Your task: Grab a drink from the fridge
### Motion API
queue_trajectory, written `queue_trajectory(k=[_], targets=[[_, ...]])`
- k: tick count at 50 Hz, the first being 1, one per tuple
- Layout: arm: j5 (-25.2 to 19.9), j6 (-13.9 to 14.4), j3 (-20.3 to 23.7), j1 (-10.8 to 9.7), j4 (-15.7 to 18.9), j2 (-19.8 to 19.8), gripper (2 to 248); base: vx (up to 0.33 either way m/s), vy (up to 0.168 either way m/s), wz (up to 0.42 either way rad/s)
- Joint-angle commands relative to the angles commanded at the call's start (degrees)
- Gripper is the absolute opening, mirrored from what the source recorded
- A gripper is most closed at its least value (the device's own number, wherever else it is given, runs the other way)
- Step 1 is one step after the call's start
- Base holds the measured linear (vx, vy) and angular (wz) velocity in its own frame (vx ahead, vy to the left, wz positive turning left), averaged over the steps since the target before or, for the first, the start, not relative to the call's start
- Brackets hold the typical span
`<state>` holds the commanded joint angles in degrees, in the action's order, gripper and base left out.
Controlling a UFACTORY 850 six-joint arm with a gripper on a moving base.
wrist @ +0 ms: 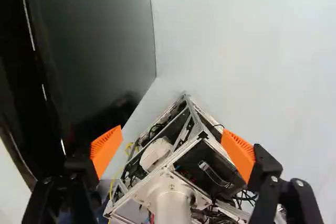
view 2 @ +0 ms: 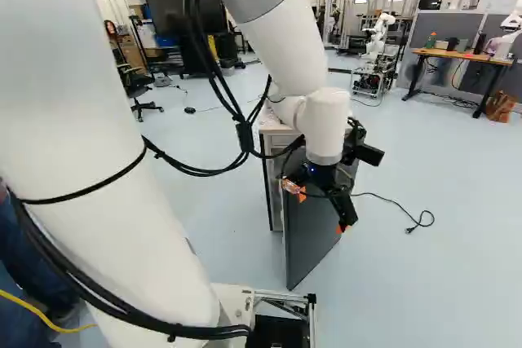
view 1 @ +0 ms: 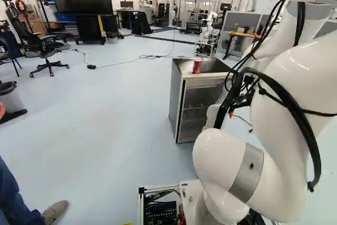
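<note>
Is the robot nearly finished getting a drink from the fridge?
Not yet. Already done: the fridge door stands open. Right now, the orange-padded fingers are apart beside the door, with nothing gripped. Left: probably reach inside, grip a drink and bring it out. A red can stands on top, but I can't make out any drinks inside.

Shows red on the can (view 1: 197, 66), dark grey on the fridge's side (view 1: 177, 101) and door (view 2: 314, 230). Wears black on the fingers (view 2: 347, 210), ribbed orange on the pads (wrist: 106, 148). Runs white along the arm (view 2: 98, 201), grey-banded; pale blue across the floor (view 1: 105, 114).
</note>
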<state>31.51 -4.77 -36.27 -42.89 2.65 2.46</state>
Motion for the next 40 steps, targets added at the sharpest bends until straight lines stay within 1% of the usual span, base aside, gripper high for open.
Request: queue_trajectory(k=[22,40], targets=[[-0.99,0.00,1.96,7.52,0.03,-1.80,247,0.000,0.000,0.000],[-3.85,0.00,2.24,14.04,0.80,-2.06,247,0.000,0.000,0.000]])
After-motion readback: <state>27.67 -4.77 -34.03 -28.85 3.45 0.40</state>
